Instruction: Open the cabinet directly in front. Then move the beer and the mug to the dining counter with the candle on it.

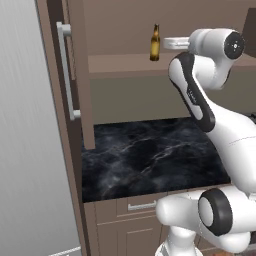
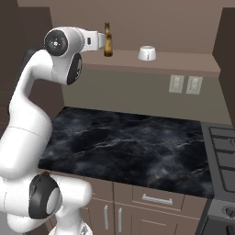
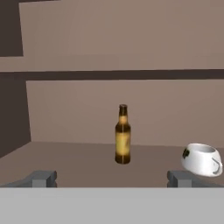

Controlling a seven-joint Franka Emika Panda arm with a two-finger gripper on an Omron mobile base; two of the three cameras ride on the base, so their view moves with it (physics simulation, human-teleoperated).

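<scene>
The cabinet's brown shelf (image 2: 183, 59) carries the upright beer (image 2: 108, 40) and, well to its right, the white mug (image 2: 147, 53).

Amber-brown beer (image 3: 123, 135) with yellowish label, white mug (image 3: 201, 159) with dark mark, brown cabinet (image 3: 109, 57), white-veined black worktop (image 2: 133, 147)

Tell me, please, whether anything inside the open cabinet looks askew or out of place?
No: the mug on the cabinet shelf is standing square, to the right of the beer, which stands upright. Nothing looks spilled.
</scene>
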